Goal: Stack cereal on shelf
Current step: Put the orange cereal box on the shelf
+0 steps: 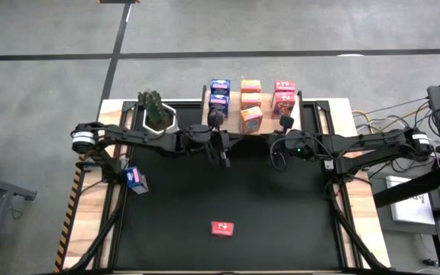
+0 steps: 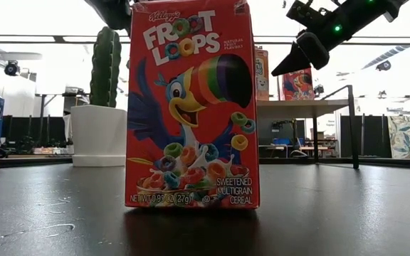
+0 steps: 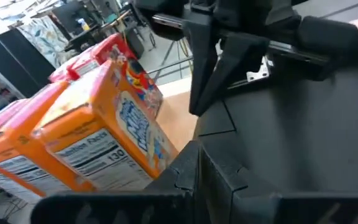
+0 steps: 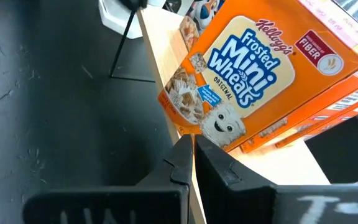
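Froot Loops box (image 2: 192,107) foremost; left gripper (image 1: 224,158) and right gripper (image 1: 279,162) jaws closed, empty.

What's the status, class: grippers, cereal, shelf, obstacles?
Left gripper and right gripper shut, empty, near the shelf. One blue box and one red box still on the mat. Nothing blocking them.

Most cereal boxes (image 1: 250,99) stand on the shelf (image 1: 232,114) — two lie apart on the mat (image 1: 281,206).
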